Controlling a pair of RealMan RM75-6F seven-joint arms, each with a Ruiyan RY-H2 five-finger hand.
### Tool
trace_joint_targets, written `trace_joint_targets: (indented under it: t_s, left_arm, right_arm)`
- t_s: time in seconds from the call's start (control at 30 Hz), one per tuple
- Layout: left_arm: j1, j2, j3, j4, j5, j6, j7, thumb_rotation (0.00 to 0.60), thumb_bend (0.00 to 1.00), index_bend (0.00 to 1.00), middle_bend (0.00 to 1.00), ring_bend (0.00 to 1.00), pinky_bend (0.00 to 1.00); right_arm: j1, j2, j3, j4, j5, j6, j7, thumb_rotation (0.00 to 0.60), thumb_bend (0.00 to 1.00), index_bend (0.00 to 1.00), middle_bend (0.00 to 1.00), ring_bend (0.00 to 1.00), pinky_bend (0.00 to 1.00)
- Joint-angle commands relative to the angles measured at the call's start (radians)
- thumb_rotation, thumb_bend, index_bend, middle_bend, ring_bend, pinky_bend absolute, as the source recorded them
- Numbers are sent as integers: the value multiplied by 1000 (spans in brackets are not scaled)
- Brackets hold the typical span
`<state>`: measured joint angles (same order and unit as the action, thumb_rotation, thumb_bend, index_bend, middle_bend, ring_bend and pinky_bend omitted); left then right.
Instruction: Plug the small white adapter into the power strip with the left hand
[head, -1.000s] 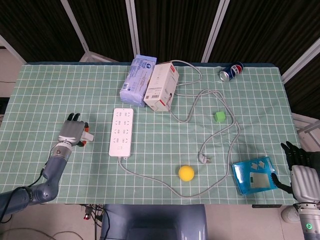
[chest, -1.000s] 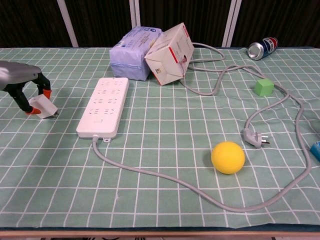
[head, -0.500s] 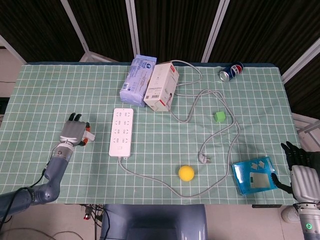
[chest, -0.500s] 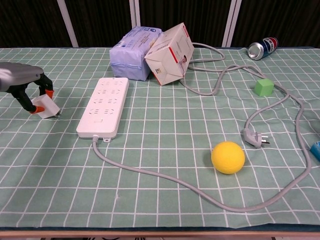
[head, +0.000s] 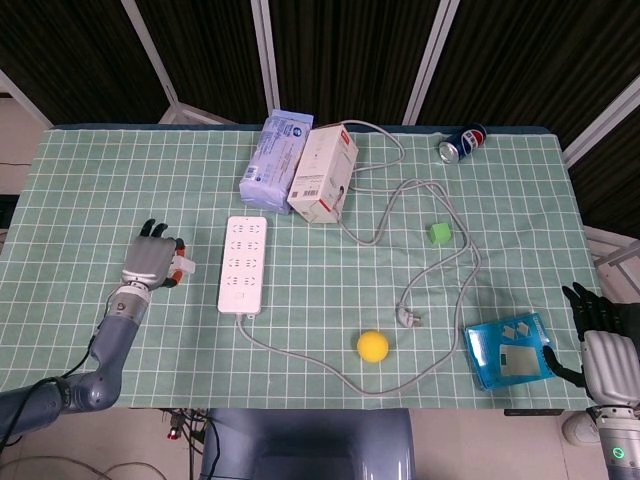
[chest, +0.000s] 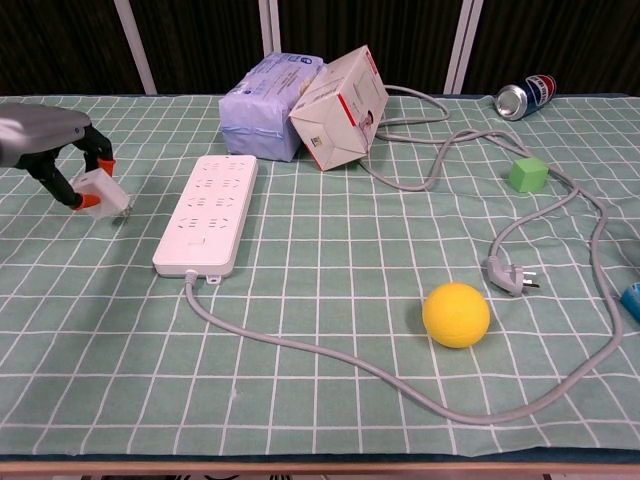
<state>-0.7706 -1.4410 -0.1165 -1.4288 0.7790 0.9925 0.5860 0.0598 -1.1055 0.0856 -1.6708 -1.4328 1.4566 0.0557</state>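
tissue pack (head: 271, 158) and white box (head: 323, 173) sitting together, soda can (head: 462, 143) lying tipped, green cube (head: 439, 233), yellow ball (head: 373, 346), blue packet (head: 509, 351)

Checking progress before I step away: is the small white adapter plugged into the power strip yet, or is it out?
Out. The left hand pinches the small white adapter to the left of the power strip, clear of it.
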Motion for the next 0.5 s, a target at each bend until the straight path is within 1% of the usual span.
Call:
trace_joint_targets:
  t_s: [0.03,0.13,0.3,0.4,0.5]
  left_arm:
    - [-14,31,-20,-60,-4,44,54,600,732,614,592,125,68]
    - [-33,52,-33,-104,-22,65,110,600,760,644,625,145,72]
    - [-70,65,-48,-142,-61,76,190,600,800,681,666,173,77]
    - [-109,63,-56,-158,-111,75,267,600,807,715,703,199,77]
    - [-149,57,-66,-173,-158,79,336,600,807,727,735,222,79]
  right_arm:
    - [0,1,0,0,0,0,2,600,396,0,0,0,40]
    - [0,1,0,0,1,-2,5,600,396,0,0,0,40]
    - [1,2,1,-2,4,-4,8,600,396,0,0,0,40]
    - [0,3,1,-2,5,-4,10,600,396,0,0,0,40]
    - [0,3,2,-3,7,-5,12,600,396,0,0,0,40]
